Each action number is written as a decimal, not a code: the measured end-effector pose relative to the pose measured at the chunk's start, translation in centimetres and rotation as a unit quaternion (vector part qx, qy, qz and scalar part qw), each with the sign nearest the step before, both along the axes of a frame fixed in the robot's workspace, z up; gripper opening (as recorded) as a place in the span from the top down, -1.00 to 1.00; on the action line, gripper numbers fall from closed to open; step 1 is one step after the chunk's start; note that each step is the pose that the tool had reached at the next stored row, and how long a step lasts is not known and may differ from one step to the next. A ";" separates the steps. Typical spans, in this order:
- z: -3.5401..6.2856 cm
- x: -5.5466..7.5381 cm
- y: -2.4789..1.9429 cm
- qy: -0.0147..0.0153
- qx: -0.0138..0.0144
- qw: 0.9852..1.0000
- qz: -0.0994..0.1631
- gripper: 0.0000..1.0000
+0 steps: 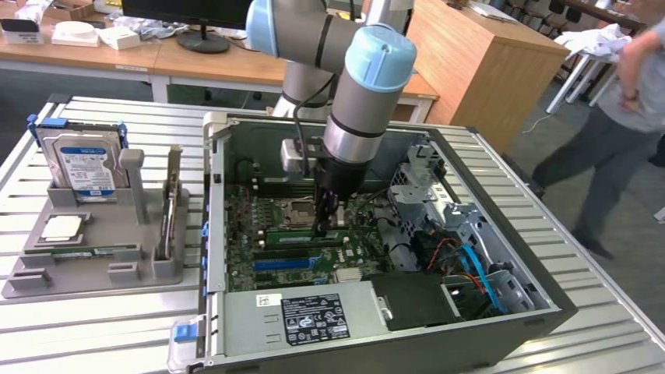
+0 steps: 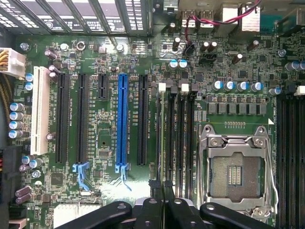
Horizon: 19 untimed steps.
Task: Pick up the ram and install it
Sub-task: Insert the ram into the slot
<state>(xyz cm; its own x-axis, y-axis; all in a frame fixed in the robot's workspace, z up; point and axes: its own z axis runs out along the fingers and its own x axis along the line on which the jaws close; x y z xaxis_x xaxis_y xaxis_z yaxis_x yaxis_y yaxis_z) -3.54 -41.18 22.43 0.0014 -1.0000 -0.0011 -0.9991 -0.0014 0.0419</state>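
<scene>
1. In the exterior view, at nine o'clock from the open computer case (image 1: 215, 195), a grey holder tray (image 1: 31, 284) sits on the slatted table (image 1: 624, 327); a hard drive (image 1: 83, 167) with a blue-and-white label stands upright at its far end; a square silver processor chip (image 1: 62, 227) lies flat just in front of it.
2. Another green stick (image 1: 83, 251) lies flat in the tray at six o'clock from the chip; a thin card (image 1: 170, 206) stands on edge at the tray's three o'clock side.
3. Inside the case lies the green motherboard (image 1: 249, 234), with a blue slot (image 1: 280, 264) (image 2: 123, 121) at six o'clock from the memory slots (image 2: 183, 129).
4. The ram (image 1: 304, 234) shows as a narrow green strip along the memory slots, at nine o'clock from the fingertips and touching them; how deep it sits cannot be told.
5. The gripper (image 1: 330, 222) (image 2: 164, 202) reaches straight down from the arm into the case; its black fingers (image 2: 152, 210) are pressed almost together, pinching the ram's thin edge.
6. The open processor socket (image 1: 294, 209) (image 2: 236, 174) lies just beside the memory slots.
7. A person (image 1: 624, 117) stands at three o'clock, well apart from the case.
</scene>
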 end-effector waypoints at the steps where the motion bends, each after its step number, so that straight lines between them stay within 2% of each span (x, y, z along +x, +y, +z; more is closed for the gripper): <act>1: -0.04 0.0 0.00 0.000 0.000 1.000 0.000 0.76; 11: -0.12 0.0 0.00 0.000 0.000 1.000 0.000 0.76; 12: -0.12 0.0 0.00 0.000 0.000 1.000 0.000 0.75; 13: -0.12 0.0 0.00 0.000 0.000 1.000 0.000 0.63; 14: -0.12 0.0 0.00 0.000 0.000 1.000 0.000 0.63; 15: -0.12 0.0 0.00 0.000 0.000 1.000 0.000 0.50; 19: -0.12 0.0 0.00 0.000 0.000 1.000 0.000 0.50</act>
<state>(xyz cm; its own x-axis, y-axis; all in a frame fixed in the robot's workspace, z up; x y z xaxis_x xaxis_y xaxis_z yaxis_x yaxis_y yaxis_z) -3.54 -41.19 22.31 0.0014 -1.0000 -0.0010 -0.9991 -0.0015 0.0419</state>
